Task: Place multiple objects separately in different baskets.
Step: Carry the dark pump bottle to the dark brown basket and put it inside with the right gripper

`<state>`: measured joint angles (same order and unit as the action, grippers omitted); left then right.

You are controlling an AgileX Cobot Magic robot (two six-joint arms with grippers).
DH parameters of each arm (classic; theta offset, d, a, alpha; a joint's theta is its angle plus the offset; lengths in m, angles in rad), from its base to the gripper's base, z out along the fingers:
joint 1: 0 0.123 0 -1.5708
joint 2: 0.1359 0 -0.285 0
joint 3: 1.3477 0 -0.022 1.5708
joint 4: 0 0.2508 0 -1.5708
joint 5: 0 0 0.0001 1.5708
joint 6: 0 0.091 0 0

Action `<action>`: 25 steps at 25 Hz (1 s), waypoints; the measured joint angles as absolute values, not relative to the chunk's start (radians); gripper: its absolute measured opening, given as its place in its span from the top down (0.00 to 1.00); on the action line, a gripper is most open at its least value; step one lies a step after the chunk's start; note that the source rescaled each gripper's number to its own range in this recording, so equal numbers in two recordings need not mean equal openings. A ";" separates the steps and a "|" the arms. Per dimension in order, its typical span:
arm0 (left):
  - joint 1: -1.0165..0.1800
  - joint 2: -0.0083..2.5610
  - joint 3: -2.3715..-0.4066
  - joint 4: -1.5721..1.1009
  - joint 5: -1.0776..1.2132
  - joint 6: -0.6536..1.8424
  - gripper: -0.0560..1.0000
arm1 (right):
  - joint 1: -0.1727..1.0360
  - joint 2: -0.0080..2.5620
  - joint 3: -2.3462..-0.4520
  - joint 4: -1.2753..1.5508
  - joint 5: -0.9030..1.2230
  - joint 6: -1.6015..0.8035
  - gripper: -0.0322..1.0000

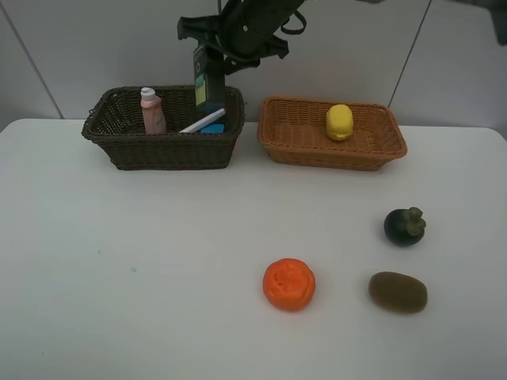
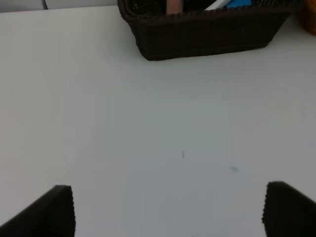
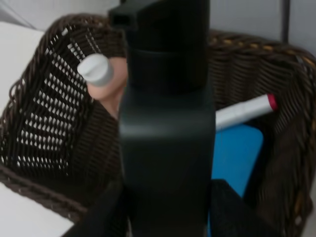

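My right gripper (image 1: 211, 62) is shut on the dark rectangular bottle (image 1: 207, 83), holding it upright over the right end of the dark brown basket (image 1: 103, 133). In the right wrist view the bottle (image 3: 168, 133) fills the middle between my fingers (image 3: 98, 217). Inside that basket stand the pink white-capped bottle (image 1: 151, 111) and the white pink-tipped marker (image 1: 203, 121), which lies on a blue item (image 1: 213, 128). The lemon (image 1: 339, 122) lies in the light orange-tan basket (image 1: 396, 147). My left gripper (image 2: 170, 212) hangs open over bare table.
On the white table near the front lie an orange (image 1: 289, 283), a dark mangosteen (image 1: 404, 226) and a brown kiwi (image 1: 398, 291). The two baskets stand side by side at the back, with a wall behind them.
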<state>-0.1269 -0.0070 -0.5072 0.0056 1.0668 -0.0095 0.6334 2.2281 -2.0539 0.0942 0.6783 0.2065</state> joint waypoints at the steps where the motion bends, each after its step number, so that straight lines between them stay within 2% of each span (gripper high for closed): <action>1: -0.127 -0.007 -0.507 0.006 1.067 -0.009 0.00 | 0.639 2.242 -2.054 0.097 0.643 0.205 0.97; 5: -0.127 -0.007 -0.507 0.006 1.067 -0.009 0.00 | 0.650 2.287 -2.054 0.102 0.546 0.203 0.97; 12: -0.127 -0.007 -0.507 0.006 1.067 -0.009 0.00 | 0.649 2.329 -2.054 0.054 0.525 0.203 0.96; 14: -0.127 -0.007 -0.507 0.006 1.067 -0.009 0.00 | 0.649 2.336 -2.054 0.053 0.506 0.203 0.74; 16: -0.127 -0.007 -0.507 0.006 1.067 -0.009 0.00 | 0.649 2.341 -2.054 0.045 0.488 0.203 0.39; 18: -0.127 -0.007 -0.507 0.006 1.067 -0.009 0.00 | 0.649 2.343 -2.054 0.034 0.484 0.203 0.15; 20: -0.127 -0.007 -0.507 0.006 1.067 -0.009 0.00 | 0.649 2.341 -2.054 0.031 0.484 0.203 0.05; 25: -0.127 -0.007 -0.507 0.006 1.067 -0.009 0.00 | 0.649 2.288 -2.054 0.028 0.623 0.203 0.01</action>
<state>-0.1269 -0.0070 -0.5072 0.0056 1.0668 -0.0095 0.6489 2.2882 -2.0539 0.0279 0.6230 0.2033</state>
